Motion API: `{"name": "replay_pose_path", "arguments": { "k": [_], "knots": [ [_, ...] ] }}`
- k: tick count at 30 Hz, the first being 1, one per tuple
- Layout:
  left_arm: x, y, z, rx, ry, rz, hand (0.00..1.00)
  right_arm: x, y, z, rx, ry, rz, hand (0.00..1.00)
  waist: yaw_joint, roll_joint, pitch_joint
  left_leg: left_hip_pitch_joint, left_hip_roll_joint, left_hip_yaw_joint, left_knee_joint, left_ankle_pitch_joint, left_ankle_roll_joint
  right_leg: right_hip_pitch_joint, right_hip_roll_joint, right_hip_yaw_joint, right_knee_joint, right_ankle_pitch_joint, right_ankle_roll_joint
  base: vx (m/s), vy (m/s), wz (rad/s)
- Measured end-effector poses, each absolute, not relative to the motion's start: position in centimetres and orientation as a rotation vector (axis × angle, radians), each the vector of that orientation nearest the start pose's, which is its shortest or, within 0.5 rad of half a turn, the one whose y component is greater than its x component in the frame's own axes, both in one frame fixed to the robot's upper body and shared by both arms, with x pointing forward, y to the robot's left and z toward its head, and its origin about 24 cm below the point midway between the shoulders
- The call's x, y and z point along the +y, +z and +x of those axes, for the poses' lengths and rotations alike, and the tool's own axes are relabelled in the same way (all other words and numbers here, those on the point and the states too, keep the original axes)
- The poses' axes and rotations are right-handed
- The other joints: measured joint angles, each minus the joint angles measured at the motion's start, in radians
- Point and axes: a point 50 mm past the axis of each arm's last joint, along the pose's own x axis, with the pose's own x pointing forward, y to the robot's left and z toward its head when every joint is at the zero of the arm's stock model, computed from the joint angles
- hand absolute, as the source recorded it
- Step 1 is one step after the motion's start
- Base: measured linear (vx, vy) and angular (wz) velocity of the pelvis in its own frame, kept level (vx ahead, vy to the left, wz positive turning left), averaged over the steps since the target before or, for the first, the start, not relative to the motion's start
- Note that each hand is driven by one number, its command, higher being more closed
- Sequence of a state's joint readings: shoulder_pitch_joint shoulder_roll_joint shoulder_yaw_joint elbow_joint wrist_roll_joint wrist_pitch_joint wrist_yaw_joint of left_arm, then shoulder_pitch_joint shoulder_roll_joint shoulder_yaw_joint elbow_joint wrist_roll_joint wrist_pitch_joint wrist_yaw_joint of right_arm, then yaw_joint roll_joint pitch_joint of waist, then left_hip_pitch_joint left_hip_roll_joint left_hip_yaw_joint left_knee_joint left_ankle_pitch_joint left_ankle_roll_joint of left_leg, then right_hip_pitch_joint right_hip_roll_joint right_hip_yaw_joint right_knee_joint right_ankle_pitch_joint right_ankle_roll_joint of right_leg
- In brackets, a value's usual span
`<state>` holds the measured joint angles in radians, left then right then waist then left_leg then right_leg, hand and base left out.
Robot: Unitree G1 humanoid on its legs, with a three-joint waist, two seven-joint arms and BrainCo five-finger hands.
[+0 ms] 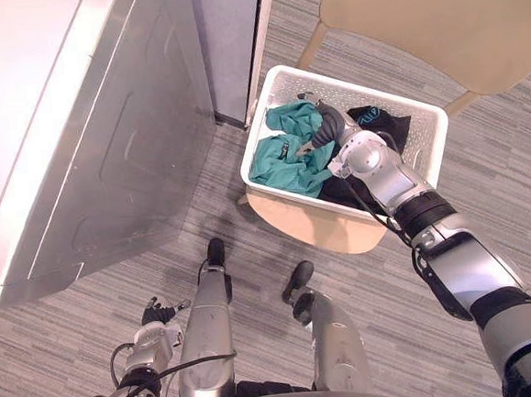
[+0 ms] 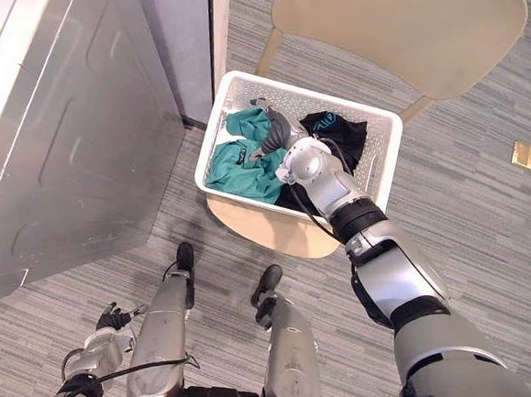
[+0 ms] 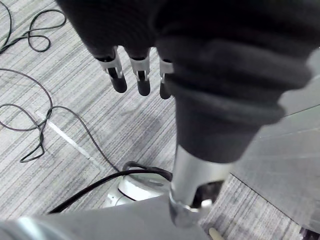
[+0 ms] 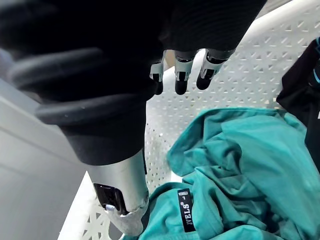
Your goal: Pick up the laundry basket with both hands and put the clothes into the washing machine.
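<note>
Laundry basket (image 1: 368, 92): white, perforated walls; sits on a pale wooden stool (image 1: 323, 229), just beside the corner of the washing machine (image 1: 67, 131).
Contents: teal garment (image 1: 285, 160) bunched on the machine side; black garment (image 1: 384, 120) on the far side, touching it.
Right hand (image 1: 326, 125): inside the basket, directly above the teal garment. Fingers (image 4: 181, 82) relaxed and uncurled, nothing grasped; the basket wall shows past their tips.
Left hand (image 1: 157, 314): low at the robot's left side, above the grey striped floor (image 1: 486, 199), well apart from the basket. Fingers (image 3: 142, 80) loose, released, holding nothing.
Chair (image 1: 435, 20): beige, beyond the basket.
</note>
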<state>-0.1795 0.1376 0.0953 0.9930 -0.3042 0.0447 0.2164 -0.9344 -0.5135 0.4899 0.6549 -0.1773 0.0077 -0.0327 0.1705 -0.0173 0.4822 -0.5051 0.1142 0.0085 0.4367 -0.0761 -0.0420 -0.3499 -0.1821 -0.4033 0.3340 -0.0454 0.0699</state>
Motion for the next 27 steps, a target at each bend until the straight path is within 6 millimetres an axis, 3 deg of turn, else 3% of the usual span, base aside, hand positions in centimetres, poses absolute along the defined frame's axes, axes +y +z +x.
{"name": "replay_pose_path", "arguments": {
  "k": [7,12,21,27],
  "knots": [
    [21.6,-11.6,20.4,0.843,0.445,-0.110,0.00,-15.7,16.4,39.5,-0.180,0.163,-0.983,0.00,0.001,-0.002,0.000,-0.034,0.014,-0.005,-0.001,0.001,-0.005,-0.019,0.018,-0.004,-0.025,0.016,-0.009,-0.01,-0.006,-0.02],
    [21.5,-11.2,21.0,0.825,0.440,-0.098,0.00,-17.2,15.0,39.8,-0.087,0.101,-0.983,0.00,0.003,-0.005,0.001,-0.066,0.017,-0.012,0.002,0.011,-0.006,-0.040,0.026,-0.017,-0.038,0.025,-0.011,0.02,-0.013,0.03],
    [21.1,-9.9,22.8,0.749,0.463,-0.137,0.00,-19.6,15.8,40.1,-0.073,-0.094,-0.866,0.00,0.014,-0.007,0.001,-0.177,0.021,-0.044,0.036,0.015,-0.006,-0.118,0.036,-0.045,-0.036,0.036,-0.018,-0.01,-0.005,0.03],
    [19.9,-7.9,24.8,0.630,0.464,-0.192,0.00,-20.7,18.1,40.4,-0.122,-0.217,-0.727,0.00,0.020,-0.007,0.001,-0.246,0.015,-0.066,0.043,0.019,-0.005,-0.165,0.032,-0.069,-0.031,0.039,-0.018,0.00,-0.002,0.06]
  ]
}}
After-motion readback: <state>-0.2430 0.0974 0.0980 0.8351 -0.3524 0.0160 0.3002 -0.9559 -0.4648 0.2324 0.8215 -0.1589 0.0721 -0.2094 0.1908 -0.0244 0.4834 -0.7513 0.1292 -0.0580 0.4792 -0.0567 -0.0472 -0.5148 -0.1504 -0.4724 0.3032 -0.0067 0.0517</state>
